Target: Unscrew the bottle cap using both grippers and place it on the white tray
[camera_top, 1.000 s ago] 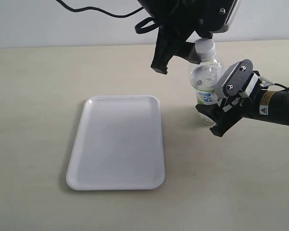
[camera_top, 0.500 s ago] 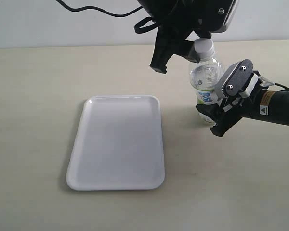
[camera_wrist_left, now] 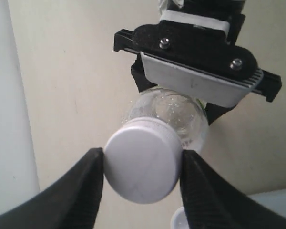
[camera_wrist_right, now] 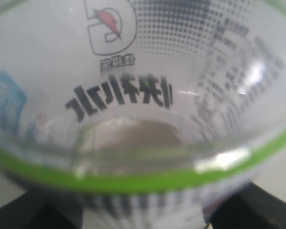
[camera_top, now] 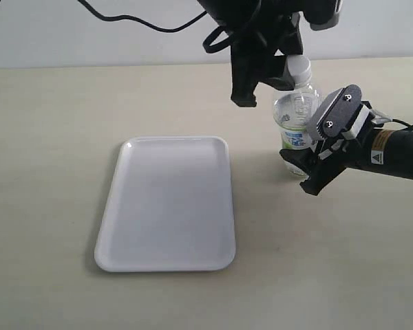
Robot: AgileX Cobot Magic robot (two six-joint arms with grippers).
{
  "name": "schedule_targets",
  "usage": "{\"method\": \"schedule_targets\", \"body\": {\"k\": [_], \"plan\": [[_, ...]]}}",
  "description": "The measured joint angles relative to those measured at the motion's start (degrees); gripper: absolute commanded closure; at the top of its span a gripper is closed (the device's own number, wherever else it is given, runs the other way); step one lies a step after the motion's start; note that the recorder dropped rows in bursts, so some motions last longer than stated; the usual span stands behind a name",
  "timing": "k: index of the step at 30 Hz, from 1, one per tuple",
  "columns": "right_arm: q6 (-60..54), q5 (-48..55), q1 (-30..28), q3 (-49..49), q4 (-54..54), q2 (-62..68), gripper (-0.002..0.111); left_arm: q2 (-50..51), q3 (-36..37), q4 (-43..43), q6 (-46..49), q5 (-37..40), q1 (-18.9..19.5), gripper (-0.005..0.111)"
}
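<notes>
The bottle point(camera_top: 294, 113) stands upright on the table, to the right of the white tray point(camera_top: 168, 206). My right gripper point(camera_top: 301, 163), the one with the grey-white block, is shut on the bottle's lower body; the label point(camera_wrist_right: 133, 95) fills the right wrist view, with the gripper point(camera_wrist_right: 143, 212) dark at the frame's edge. My black left gripper point(camera_top: 286, 73) reaches down from above and is shut on the bottle cap point(camera_top: 298, 66). In the left wrist view both black fingers point(camera_wrist_left: 83, 183) press the white bottle cap point(camera_wrist_left: 140, 162) from opposite sides. The cap sits on the bottle's neck.
The beige table stretches around the tray. The tray lies flat with nothing on it, a short way left of the bottle. A black cable hangs from the left arm at the top of the exterior view. A pale wall runs behind the table.
The left gripper has turned around the cap, its lower finger swinging right toward the bottle. The bottle, the right gripper and the tray have stayed still.
</notes>
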Motion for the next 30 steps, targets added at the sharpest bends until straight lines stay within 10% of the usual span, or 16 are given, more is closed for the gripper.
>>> {"method": "schedule_targets", "body": {"k": [7,30], "plan": [[1.0,0.0,0.0,0.0,0.0,0.0,0.108,0.0,0.0,0.0,-15.3,-0.7,0.0,0.107],[1.1,0.1,0.0,0.0,0.4,0.0,0.108,0.0,0.0,-0.1,-16.2,-0.9,0.0,0.107]]}}
